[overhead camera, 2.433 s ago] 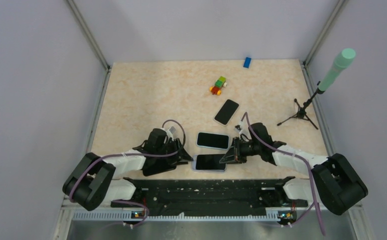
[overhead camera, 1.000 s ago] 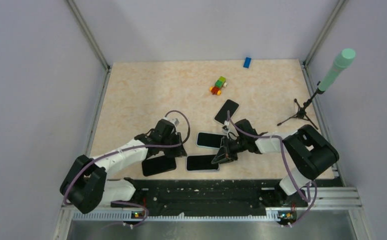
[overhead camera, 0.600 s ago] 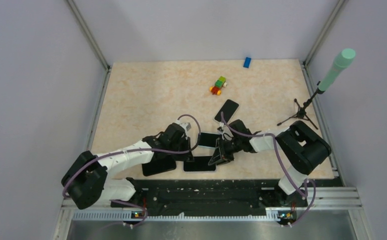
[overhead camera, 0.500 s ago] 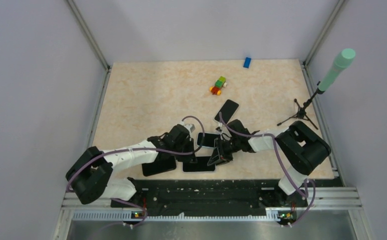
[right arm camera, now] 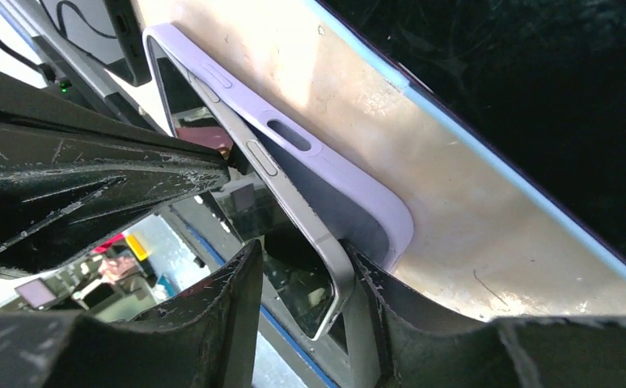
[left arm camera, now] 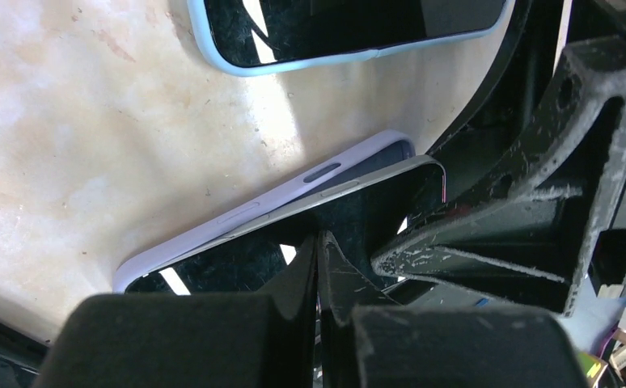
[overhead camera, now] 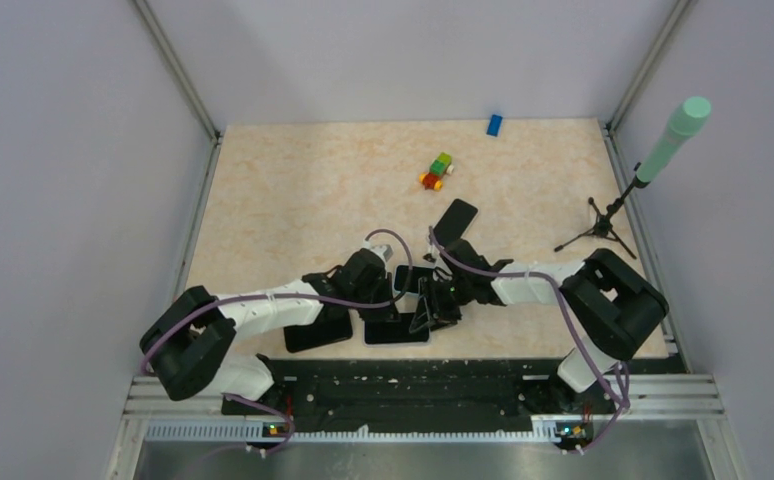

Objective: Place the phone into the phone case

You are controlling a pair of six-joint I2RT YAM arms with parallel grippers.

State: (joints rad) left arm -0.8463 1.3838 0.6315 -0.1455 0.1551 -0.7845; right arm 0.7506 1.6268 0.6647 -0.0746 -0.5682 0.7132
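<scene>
Black left hand [left arm camera: 319, 245] pinched shut, tips on phone [left arm camera: 221, 267]. Phone half-seated in lilac case [left arm camera: 213, 230] on tabletop [left arm camera: 91, 121], one long edge proud. Right hand [right arm camera: 302, 279] part-open, straddling phone corner. Seating step, I judge; next I press raised edge down. Wrist views show gap; top view hides it.

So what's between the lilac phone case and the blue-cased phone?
Just bare beige tabletop between the lilac phone case and the blue-cased phone, seen in the left wrist view.
</scene>
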